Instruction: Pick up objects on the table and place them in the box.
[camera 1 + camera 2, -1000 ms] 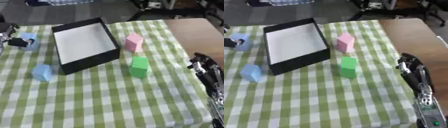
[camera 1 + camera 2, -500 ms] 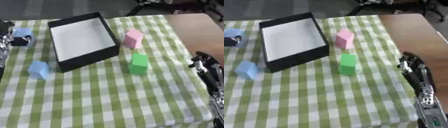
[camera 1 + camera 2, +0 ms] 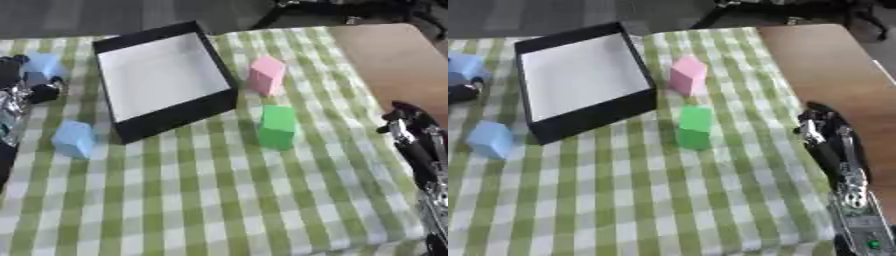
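Change since earlier: whole picture has shifted as the head tilts, so the box and blocks sit a little higher and more to the left in view; relative to the box, the blocks keep their places, and the left hand stays at the far blue block.
Box: black box (image 3: pixel 166 107) with a pale, bare floor, open at the top, lying askew on the green-and-white checked tablecloth (image 3: pixel 219 200); nothing is inside it.
Pink block: pink block (image 3: pixel 266 75) stands just beside the box's right wall, by its near right corner, apart from the wall.
Green block: green block (image 3: pixel 278 126) stands upright off the box's near right corner, nearer the camera than the pink block.
Near blue block: light blue block (image 3: pixel 74 139) lies just off the box's near left corner, on the cloth, untouched.
Far blue block: second light blue block (image 3: pixel 43 66) sits left of the box's left wall, at the cloth's left edge.
Left hand: left hand (image 3: pixel 26 89) is at the view's left edge, left of the box, its dark fingers against the far blue block; whether they close round it I cannot tell.
Right hand: right hand (image 3: pixel 826 137) rests far right of the box, beyond the green block, over the cloth's right edge beside the bare brown tabletop (image 3: pixel 824 65); its fingers lie nearly straight and hold nothing.
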Controlling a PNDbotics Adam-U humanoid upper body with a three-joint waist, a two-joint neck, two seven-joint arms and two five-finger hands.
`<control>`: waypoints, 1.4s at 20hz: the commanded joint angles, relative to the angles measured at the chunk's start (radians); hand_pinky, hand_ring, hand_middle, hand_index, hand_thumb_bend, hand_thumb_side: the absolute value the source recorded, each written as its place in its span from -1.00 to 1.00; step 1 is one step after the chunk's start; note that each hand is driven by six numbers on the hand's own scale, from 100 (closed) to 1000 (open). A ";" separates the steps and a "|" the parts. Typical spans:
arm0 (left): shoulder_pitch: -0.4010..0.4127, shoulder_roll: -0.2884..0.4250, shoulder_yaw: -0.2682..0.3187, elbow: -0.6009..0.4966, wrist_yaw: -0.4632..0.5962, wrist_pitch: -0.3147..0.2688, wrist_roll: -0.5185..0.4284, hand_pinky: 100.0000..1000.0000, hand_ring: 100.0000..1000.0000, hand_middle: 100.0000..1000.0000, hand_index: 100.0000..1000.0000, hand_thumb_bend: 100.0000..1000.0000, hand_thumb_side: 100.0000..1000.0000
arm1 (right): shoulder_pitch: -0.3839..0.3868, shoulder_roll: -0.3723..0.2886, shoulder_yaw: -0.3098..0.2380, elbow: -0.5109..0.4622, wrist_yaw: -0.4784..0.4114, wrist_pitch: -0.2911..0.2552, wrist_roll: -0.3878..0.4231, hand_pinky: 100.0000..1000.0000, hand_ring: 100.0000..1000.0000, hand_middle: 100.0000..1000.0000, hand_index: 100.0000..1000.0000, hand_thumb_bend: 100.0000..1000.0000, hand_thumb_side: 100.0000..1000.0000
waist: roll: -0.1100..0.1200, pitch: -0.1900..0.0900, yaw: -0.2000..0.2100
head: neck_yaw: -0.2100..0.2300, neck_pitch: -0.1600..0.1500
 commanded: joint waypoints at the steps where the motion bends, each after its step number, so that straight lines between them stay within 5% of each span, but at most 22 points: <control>1: -0.009 0.009 -0.003 -0.007 0.020 -0.011 0.035 0.24 -0.08 0.00 0.62 -1.00 -0.88 | -0.010 -0.014 -0.006 -0.014 -0.007 -0.003 -0.001 0.62 0.01 0.12 0.56 -1.00 0.01 | -0.010 0.004 0.000 | -0.001 -0.002; 11: -0.077 0.027 -0.029 -0.165 0.164 -0.130 0.102 0.18 -0.23 -0.17 0.54 -1.00 -0.79 | -0.002 -0.017 -0.009 -0.011 -0.004 -0.002 -0.003 0.62 0.01 0.12 0.56 -1.00 0.01 | -0.004 -0.022 0.007 | -0.008 -0.002; 16: -0.116 0.018 -0.141 -0.298 0.244 -0.212 0.029 0.23 -0.19 -0.14 0.54 -1.00 -0.87 | 0.003 -0.021 -0.008 -0.010 -0.002 -0.001 -0.002 0.62 0.01 0.12 0.56 -1.00 0.01 | 0.004 -0.038 0.009 | -0.007 -0.002; 24: -0.062 0.003 -0.368 -0.475 0.254 -0.352 -0.111 0.31 -0.09 -0.05 0.56 -1.00 -0.88 | 0.002 -0.025 -0.004 -0.010 0.000 -0.001 0.003 0.62 0.01 0.12 0.56 -1.00 0.01 | 0.010 -0.046 -0.004 | -0.001 -0.002; 26: -0.058 0.026 -0.441 -0.465 0.281 -0.471 -0.232 0.33 -0.05 -0.02 0.57 -0.94 -0.82 | 0.004 -0.024 -0.006 -0.009 0.000 0.000 0.002 0.62 0.01 0.12 0.56 -1.00 0.01 | 0.009 -0.047 0.003 | -0.008 -0.002; 28: -0.060 0.048 -0.438 -0.439 0.324 -0.597 -0.392 0.36 0.01 0.04 0.60 -0.87 -0.70 | 0.005 -0.023 -0.008 -0.009 0.000 0.000 0.000 0.62 0.01 0.12 0.56 -1.00 0.01 | 0.008 -0.047 0.007 | -0.012 -0.002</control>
